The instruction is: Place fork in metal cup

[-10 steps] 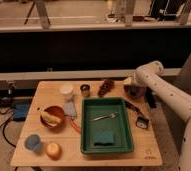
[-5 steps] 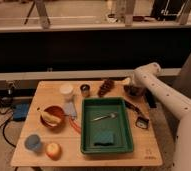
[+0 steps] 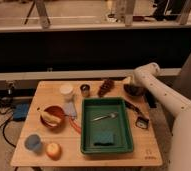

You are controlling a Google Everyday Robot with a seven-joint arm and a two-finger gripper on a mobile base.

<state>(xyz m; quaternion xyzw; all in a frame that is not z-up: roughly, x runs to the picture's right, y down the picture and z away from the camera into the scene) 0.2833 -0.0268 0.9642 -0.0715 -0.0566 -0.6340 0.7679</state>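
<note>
The fork is slim and silver and lies flat inside the green tray, near its middle. The metal cup is small and dark. It stands upright behind the tray's left corner, next to the white cup. My gripper is low over the back right of the table, behind the tray's right corner. It is apart from the fork and about a tray's width to the right of the metal cup. Nothing shows in it.
A blue sponge lies in the tray's front. A dark brown cluster sits between the metal cup and the gripper. A black-handled tool lies right of the tray. Left of the tray are a red bowl, a red-handled utensil, a blue cup and a round fruit.
My gripper has shifted slightly left at the back right of the table. The fork, the cups and the tray have not moved.
</note>
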